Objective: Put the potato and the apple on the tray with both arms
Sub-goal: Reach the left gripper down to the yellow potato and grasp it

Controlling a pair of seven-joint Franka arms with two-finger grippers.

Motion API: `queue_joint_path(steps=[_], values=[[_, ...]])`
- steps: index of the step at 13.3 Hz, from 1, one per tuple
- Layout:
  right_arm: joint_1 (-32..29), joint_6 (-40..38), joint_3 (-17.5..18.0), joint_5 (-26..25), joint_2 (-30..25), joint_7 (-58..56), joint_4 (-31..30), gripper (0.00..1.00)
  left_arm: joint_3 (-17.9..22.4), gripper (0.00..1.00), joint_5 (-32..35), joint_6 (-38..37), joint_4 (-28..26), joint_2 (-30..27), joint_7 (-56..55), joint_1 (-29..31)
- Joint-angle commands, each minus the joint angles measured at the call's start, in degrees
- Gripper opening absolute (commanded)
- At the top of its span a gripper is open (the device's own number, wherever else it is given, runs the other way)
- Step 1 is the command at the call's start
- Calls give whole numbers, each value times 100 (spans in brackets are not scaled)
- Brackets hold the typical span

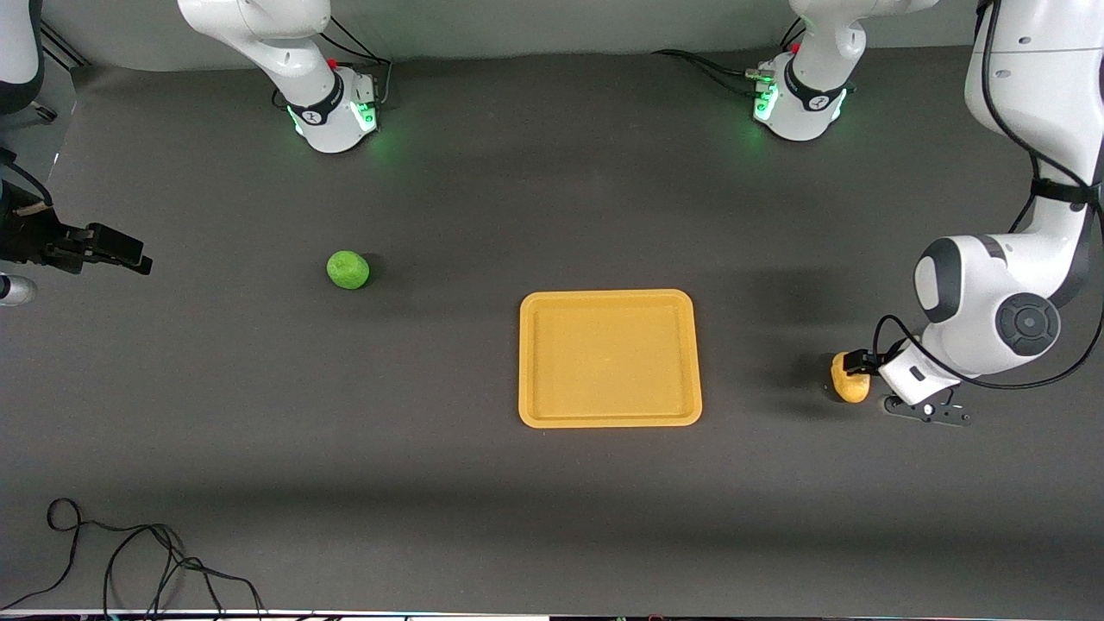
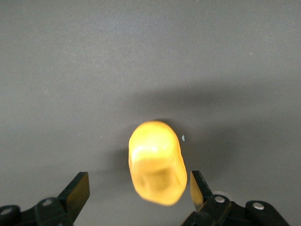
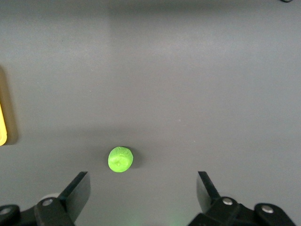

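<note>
A: Where are the potato (image 1: 849,378) and the left gripper (image 1: 854,362) seen?

B: At the lower right of the front view, beside the tray (image 1: 610,359) but apart from it, toward the left arm's end of the table (image 1: 517,216). In the left wrist view the potato (image 2: 157,162) is seen between the fingers (image 2: 75,193) of the left gripper (image 2: 141,193), which are spread wide. One finger is close beside it; whether it touches cannot be told.

A: And the apple (image 1: 348,270)?

B: It is found on the table at the centre left of the front view, farther from the camera than the tray and well apart from it.

A: The right gripper (image 1: 116,250)?

B: It is held at the left edge of the front view, up over the table. In the right wrist view its fingers (image 3: 77,190) are shown spread wide, with the apple (image 3: 120,159) far below and nothing gripped. A strip of the tray (image 3: 2,127) is caught at that view's edge.
</note>
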Motion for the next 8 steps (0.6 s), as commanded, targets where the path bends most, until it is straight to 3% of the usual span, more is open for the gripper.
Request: queue_joint_path(steps=[1,2,3,7,8], values=[[30,27,-14,-79,-69,-94,-22,100,11,94,-19,183,70,295,53,-17],[30,27,-14,-79,-69,-103,-13,100,11,77,-27,174,70,313,44,-9],[30,27,-14,-79,-69,-103,-22,100,11,48,-27,104,79,305,44,-9],[30,27,-14,-79,-51,-94,-22,100,2,2,-27,-246,131,112,-43,-17],[21,27,-14,-79,-51,-94,-22,100,2,1,-27,-370,175,33,-122,-26]])
